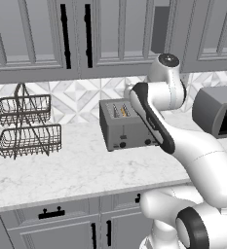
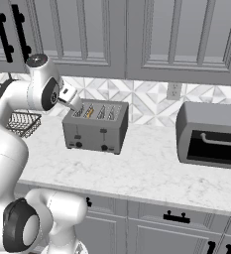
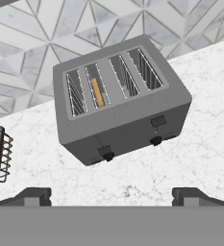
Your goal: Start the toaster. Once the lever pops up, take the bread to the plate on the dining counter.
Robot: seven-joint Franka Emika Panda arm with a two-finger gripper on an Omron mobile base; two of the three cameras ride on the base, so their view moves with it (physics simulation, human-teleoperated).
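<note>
The task is under way: the toaster (image 3: 120, 96) stands on the marble counter (image 1: 76, 170) with the bread (image 3: 98, 92) down in its second slot, and only the left lever looks pressed. The hand (image 3: 111, 194), fingers wide apart and empty, hovers above the toaster's front. A wire basket rack (image 1: 27, 126) stands at nine o'clock, an oven (image 2: 211, 134) at three; grey cabinets (image 2: 137, 34) hang above.

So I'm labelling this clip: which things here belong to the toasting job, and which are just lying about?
Job: toaster; bread in its second slot from the left; open claw above the counter.
Lying about: wire basket rack; dark oven-like appliance.
</note>
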